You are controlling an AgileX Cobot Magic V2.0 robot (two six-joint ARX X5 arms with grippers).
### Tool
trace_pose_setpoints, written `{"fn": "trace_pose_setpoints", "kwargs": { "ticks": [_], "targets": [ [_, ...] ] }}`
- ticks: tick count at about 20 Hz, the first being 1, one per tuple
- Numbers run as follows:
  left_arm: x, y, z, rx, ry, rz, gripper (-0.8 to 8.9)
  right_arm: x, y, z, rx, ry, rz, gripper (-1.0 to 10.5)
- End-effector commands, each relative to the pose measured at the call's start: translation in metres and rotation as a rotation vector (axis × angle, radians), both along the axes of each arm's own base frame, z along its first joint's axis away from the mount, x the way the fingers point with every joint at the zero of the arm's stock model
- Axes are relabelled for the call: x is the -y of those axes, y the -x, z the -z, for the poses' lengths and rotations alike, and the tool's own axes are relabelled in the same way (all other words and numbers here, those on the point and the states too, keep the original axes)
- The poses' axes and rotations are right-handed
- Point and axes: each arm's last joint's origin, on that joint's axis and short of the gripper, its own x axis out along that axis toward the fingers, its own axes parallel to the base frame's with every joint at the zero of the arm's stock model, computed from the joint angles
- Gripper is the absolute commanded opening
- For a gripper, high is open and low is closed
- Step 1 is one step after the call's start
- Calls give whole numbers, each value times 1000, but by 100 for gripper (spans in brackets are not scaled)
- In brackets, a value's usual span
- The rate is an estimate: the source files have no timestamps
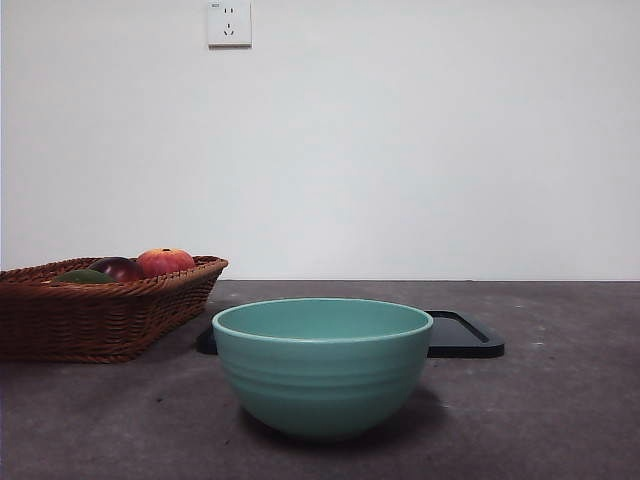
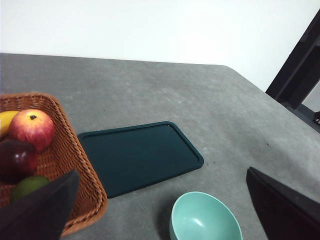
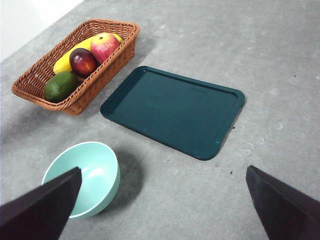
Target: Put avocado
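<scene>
Both hands' jaws apart, empty. Avocado (image 3: pixel 60 86) in basket (image 3: pixel 30 91) ahead of left hand (image 2: pixel 160 210), lower and to its left: move over it, then descend, avoid plum (image 3: pixel 83 61).

1. We see the avocado (image 3: pixel 60 86) with dull, matt green skin, faintly mottled.
2. The basket (image 3: pixel 107 62) is woven brown wicker, rough and ribbed.
3. The bowl (image 1: pixel 322 366) looks like glazed ceramic, smooth and softly glossy, with faint ridges around its outside.
4. The tray (image 3: pixel 176 110) seems dark plastic, smooth with a low sheen.
5. The desk (image 3: pixel 280 75) is grey, matt and stone-like, finely speckled.
6. The red apple (image 3: pixel 104 46) and dark plum (image 3: pixel 82 61) shine slightly.
</scene>
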Motion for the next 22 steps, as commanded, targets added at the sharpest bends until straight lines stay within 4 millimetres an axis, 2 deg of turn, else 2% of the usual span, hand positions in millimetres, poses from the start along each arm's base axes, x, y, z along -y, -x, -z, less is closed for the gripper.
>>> {"fn": "trace_pose_setpoints", "kwargs": {
  "ticks": [1, 5, 9, 16, 22],
  "targets": [
    [1, -3, -1, -38, 20, 1, 555, -1, 0, -5, 25, 3, -10, 528],
    [3, -21, 4, -180, 12, -38, 555, -1, 0, -5, 25, 3, -10, 528],
    [7, -55, 5, -373, -36, -117, 555, -1, 0, -5, 28, 2, -10, 528],
    [15, -134, 21, -691, -317, -224, 554, -1, 0, -6, 12, -20, 1, 528],
    [28, -198, 40, -786, -390, -191, 552, -1, 0, -6, 11, -21, 0, 528]
  ]
}}
